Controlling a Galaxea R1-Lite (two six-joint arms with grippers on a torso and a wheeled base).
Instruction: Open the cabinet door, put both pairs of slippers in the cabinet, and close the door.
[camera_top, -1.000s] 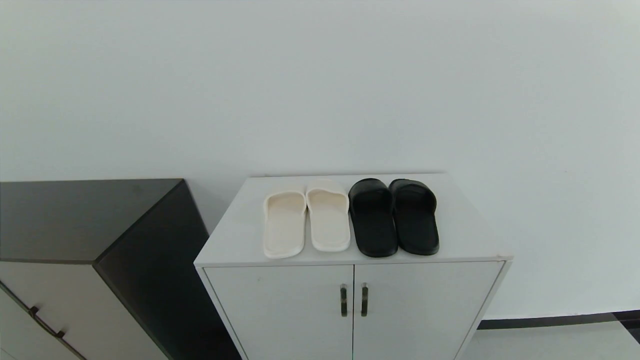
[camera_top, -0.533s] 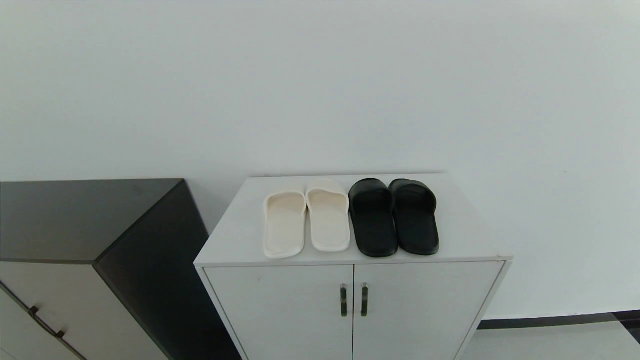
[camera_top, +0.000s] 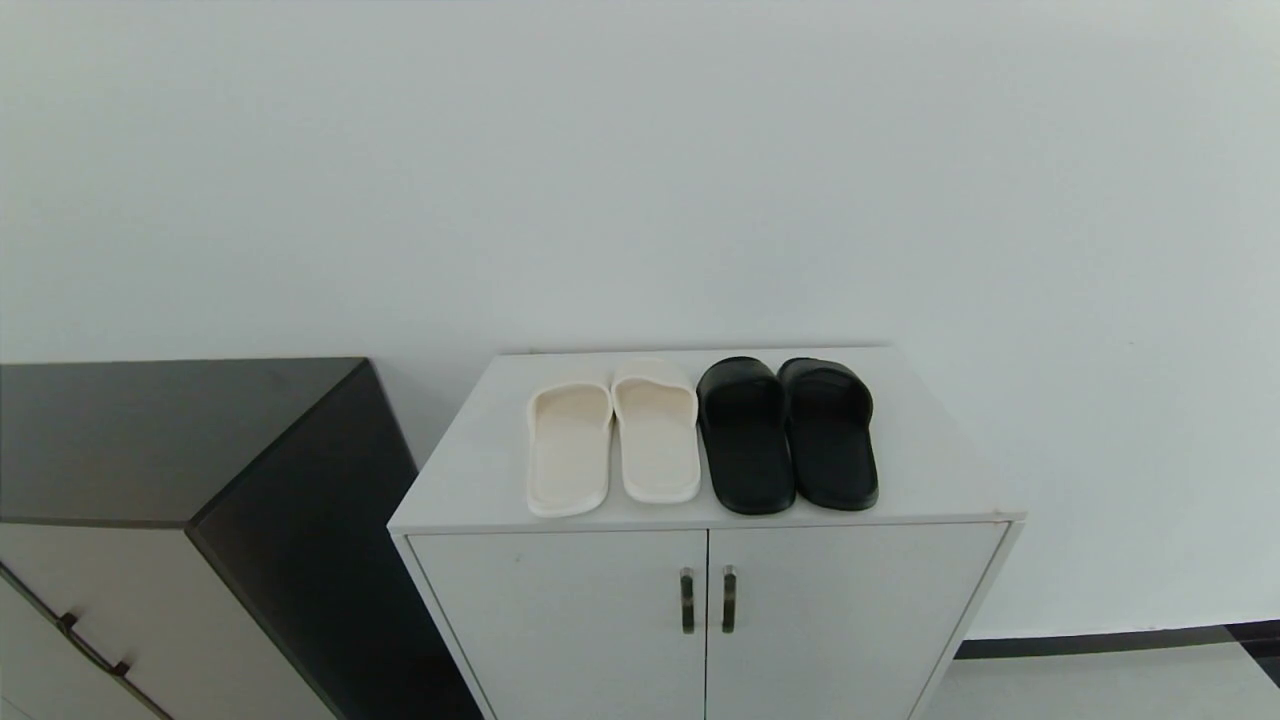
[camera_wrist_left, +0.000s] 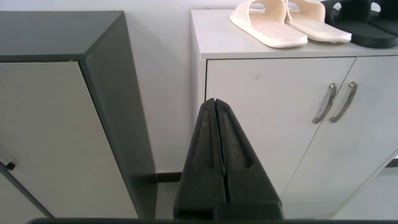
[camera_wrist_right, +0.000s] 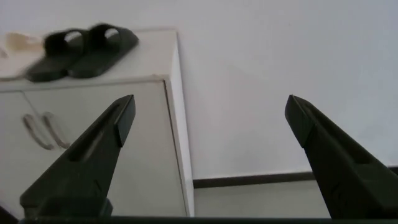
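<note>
— What has changed for us since a second ago?
— Only our right gripper has risen a little. In the head view the white cabinet (camera_top: 850, 620), its doors (camera_top: 570, 620) and both pairs of slippers lie exactly as before.
— And our pincers?
— Our left gripper (camera_wrist_left: 216, 104) has its fingers pressed flat together with nothing between them; our right gripper (camera_wrist_right: 209, 102) is spread wide, holding and touching nothing (bare wall (camera_wrist_right: 280, 50) fills its gap).
— How do the task's things look?
— The white cabinet stands against the wall with both doors shut; its two handles (camera_top: 687, 600) are upright, side by side at the centre seam. On its top the cream slippers (camera_top: 640, 450) lie at 9 o'clock of the black slippers (camera_top: 760, 440), just beside them, toes toward 12 o'clock. A dark cabinet (camera_top: 180, 440) stands at 9 o'clock of the white one.
</note>
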